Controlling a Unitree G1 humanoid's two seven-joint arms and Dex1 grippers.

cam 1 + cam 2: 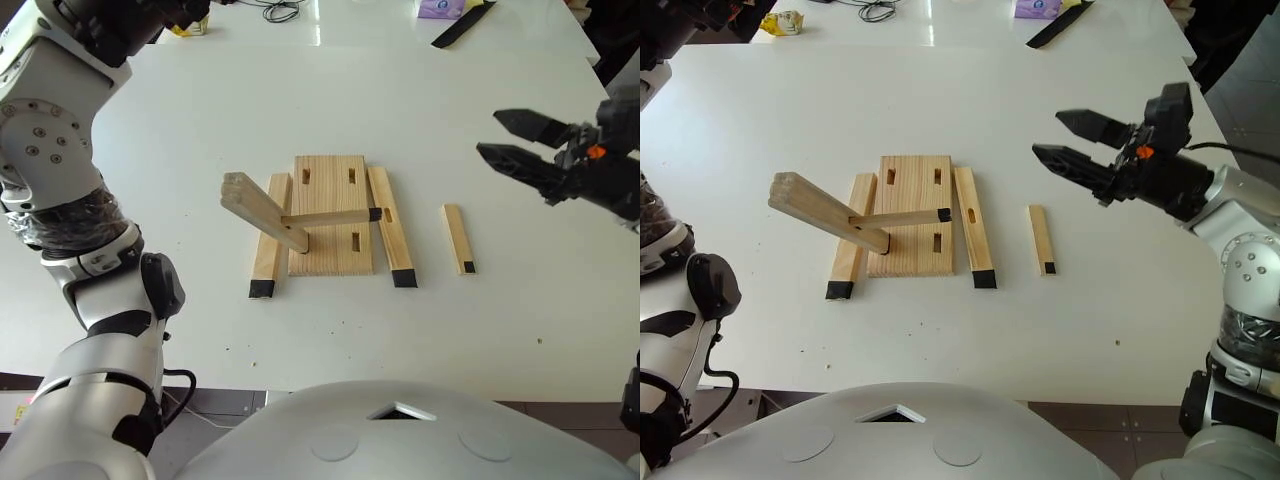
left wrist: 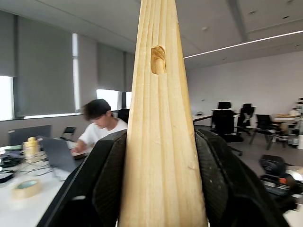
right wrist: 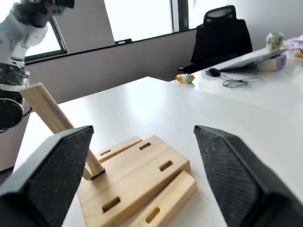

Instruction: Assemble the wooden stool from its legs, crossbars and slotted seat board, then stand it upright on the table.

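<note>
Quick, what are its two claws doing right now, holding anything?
Left gripper: closed, gripping a wooden leg.
Right gripper: open, holding nothing.

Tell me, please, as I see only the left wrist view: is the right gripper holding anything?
Observer: No, the right gripper is open and empty, over the table's right side.
Operator: Thank you. Besides the held leg here, is any leg in the seat board?
Observer: Yes, a tilted leg stands at its near-left slot, with a crossbar stuck in its side.
Operator: What lies loose?
Observer: A left leg and a right leg lie flat beside the board; a short crossbar lies farther right.
</note>
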